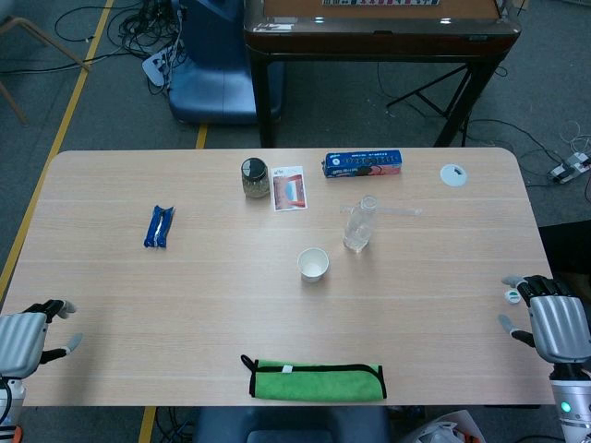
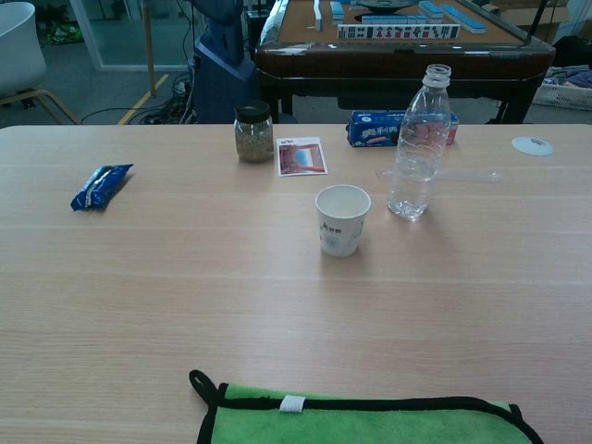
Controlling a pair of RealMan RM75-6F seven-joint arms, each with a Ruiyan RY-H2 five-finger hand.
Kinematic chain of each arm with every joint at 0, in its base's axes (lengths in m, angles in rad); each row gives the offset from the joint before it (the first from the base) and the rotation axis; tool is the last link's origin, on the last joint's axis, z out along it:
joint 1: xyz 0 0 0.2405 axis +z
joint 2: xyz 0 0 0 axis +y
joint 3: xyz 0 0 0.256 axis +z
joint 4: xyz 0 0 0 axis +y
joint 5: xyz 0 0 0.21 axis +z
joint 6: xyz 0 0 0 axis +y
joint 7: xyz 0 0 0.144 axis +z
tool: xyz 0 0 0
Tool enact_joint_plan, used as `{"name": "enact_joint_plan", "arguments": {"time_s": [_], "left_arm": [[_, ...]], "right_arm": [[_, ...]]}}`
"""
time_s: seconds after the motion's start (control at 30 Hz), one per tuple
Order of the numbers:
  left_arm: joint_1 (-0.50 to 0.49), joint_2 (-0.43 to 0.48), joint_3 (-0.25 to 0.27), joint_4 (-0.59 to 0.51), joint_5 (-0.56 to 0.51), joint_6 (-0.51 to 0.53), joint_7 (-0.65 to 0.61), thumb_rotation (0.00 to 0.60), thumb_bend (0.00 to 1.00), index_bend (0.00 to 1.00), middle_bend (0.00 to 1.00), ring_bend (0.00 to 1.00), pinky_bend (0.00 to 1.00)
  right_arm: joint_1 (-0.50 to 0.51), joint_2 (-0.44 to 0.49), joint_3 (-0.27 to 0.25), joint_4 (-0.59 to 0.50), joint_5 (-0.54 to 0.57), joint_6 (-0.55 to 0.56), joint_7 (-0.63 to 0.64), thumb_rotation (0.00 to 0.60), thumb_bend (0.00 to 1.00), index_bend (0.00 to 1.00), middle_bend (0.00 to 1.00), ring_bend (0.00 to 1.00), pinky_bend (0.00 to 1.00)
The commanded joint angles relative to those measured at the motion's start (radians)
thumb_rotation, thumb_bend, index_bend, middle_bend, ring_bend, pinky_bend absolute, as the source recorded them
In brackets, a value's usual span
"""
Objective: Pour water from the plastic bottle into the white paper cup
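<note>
A clear plastic bottle point(image 1: 359, 224) point(image 2: 419, 142) stands upright and uncapped near the table's middle, just right of and behind a white paper cup point(image 1: 313, 264) point(image 2: 342, 219). A small bottle cap point(image 1: 512, 295) lies near the right edge, close to my right hand point(image 1: 554, 323). That hand hangs at the table's right front edge, fingers apart, holding nothing. My left hand point(image 1: 30, 337) sits at the left front edge, also empty with fingers spread. Both hands are far from the bottle and the cup, and neither shows in the chest view.
A green cloth point(image 1: 319, 379) point(image 2: 361, 421) lies at the front edge. A blue snack packet point(image 1: 159, 225) point(image 2: 101, 185) lies at left. At the back stand a jar point(image 1: 255, 178) point(image 2: 253, 132), a card point(image 1: 288, 187), a blue box point(image 1: 363, 164) and a white lid point(image 1: 452, 174).
</note>
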State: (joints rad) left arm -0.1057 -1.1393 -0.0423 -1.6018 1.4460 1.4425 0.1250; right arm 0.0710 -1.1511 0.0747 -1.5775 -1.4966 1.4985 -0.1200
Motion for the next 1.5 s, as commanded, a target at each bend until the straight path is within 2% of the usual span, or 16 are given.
{"name": "enact_joint_plan", "arguments": {"time_s": [0.03, 0.27, 0.47, 0.87, 1.1, 1.5], "left_arm": [[0.0, 0.002, 0.0, -0.003, 0.001, 0.001, 0.0, 0.6, 0.18, 0.42, 0.49, 0.48, 0.68], [-0.006, 0.001, 0.002, 0.002, 0.002, -0.012, -0.004, 0.6, 0.19, 0.42, 0.49, 0.48, 0.68], [-0.006, 0.006, 0.0, -0.008, -0.006, -0.017, -0.013, 0.6, 0.19, 0.42, 0.49, 0.48, 0.68], [-0.011, 0.011, 0.003, -0.011, -0.03, -0.043, -0.004, 0.6, 0.18, 0.42, 0.49, 0.48, 0.68], [-0.004, 0.025, 0.0, -0.022, -0.043, -0.037, -0.011, 0.6, 0.18, 0.42, 0.49, 0.48, 0.68], [0.004, 0.043, -0.001, -0.042, -0.045, -0.028, -0.019, 0.6, 0.18, 0.43, 0.49, 0.48, 0.68]], "right_arm": [[0.003, -0.001, -0.003, -0.002, -0.004, -0.006, 0.003, 0.6, 0.19, 0.36, 0.39, 0.31, 0.34], [0.018, -0.003, -0.001, 0.001, 0.001, -0.037, 0.074, 0.6, 0.19, 0.36, 0.39, 0.31, 0.34], [0.05, -0.05, 0.031, 0.052, 0.002, -0.043, 0.152, 0.6, 0.15, 0.36, 0.33, 0.29, 0.34], [0.182, -0.088, 0.112, 0.078, 0.063, -0.194, 0.298, 0.6, 0.09, 0.36, 0.27, 0.23, 0.34], [0.263, -0.139, 0.159, 0.11, 0.11, -0.264, 0.289, 0.6, 0.08, 0.36, 0.26, 0.22, 0.34], [0.378, -0.259, 0.197, 0.263, 0.167, -0.362, 0.307, 0.6, 0.05, 0.36, 0.21, 0.2, 0.34]]}}
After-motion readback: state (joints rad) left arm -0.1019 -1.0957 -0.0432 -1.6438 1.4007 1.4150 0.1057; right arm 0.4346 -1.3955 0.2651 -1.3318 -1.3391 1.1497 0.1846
